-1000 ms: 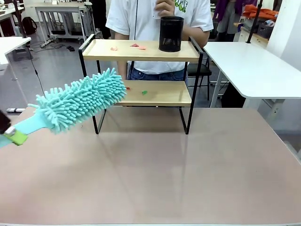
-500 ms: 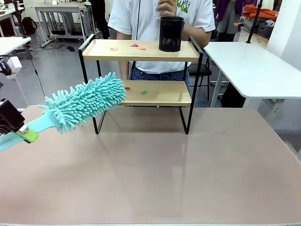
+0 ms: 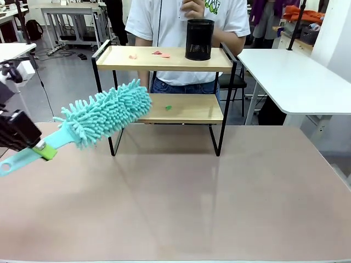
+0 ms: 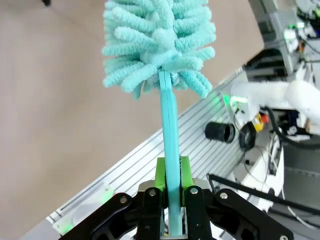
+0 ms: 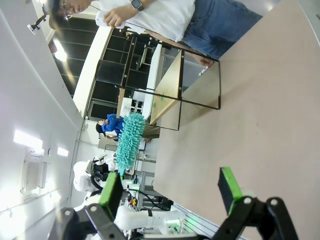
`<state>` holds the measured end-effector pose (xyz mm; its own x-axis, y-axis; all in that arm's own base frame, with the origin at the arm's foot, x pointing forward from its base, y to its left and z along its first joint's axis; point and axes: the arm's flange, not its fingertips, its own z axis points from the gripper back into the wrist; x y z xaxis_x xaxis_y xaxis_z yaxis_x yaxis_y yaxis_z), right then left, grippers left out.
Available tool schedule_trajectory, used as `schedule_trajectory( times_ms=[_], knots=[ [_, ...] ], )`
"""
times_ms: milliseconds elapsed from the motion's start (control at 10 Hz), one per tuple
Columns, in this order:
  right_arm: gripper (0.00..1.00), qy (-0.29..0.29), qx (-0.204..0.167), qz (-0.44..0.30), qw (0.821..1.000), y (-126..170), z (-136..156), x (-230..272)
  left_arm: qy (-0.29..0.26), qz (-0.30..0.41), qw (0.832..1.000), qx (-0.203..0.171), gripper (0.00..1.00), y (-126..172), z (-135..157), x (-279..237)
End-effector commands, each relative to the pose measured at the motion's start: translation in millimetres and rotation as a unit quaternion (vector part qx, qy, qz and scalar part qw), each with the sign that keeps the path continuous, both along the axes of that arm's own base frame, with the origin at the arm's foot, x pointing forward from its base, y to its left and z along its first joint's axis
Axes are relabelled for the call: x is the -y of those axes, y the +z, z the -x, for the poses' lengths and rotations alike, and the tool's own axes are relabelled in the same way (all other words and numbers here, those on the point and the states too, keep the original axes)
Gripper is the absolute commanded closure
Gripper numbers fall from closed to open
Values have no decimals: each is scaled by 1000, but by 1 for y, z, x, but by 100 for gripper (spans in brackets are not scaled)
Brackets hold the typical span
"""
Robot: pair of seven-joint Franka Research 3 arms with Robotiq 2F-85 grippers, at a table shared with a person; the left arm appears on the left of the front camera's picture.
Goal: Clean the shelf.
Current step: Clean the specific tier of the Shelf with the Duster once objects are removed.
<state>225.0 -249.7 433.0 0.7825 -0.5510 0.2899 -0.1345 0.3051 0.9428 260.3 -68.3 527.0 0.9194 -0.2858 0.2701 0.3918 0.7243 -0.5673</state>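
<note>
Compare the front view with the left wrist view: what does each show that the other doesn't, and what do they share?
The front view adds the shelf, with a black mesh cup and pink scraps on its top board and a green scrap on the lower one. A person stands behind it, and the duster has its head at the lower board's left end. The left wrist view adds the grip up close: green pads clamped on the duster's flat handle, plus the table's ribbed metal edge. Both share the duster, the left gripper shut on it, and the brown table.
</note>
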Motion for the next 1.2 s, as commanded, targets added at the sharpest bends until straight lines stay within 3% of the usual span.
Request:
schedule_trajectory(
  times_ms=[0,100,300,600,1100],
  knots=[
    [0,-2,18,-2,1000,1,-2,0,63,-20,998,-3,88,-4,-2,22],
    [0,-2,18,-2,1000,1,-2,0,98,-36,994,-2,88,-7,-3,29],
    [0,-2,18,-2,1000,1,-2,0,120,-48,992,8,88,-8,-12,44],
    [0,-2,18,-2,1000,1,-2,0,178,-58,981,43,88,-10,-31,67],
    [0,-2,18,-2,1000,1,-2,0,197,-91,975,39,88,-26,-64,92]
  ],
)
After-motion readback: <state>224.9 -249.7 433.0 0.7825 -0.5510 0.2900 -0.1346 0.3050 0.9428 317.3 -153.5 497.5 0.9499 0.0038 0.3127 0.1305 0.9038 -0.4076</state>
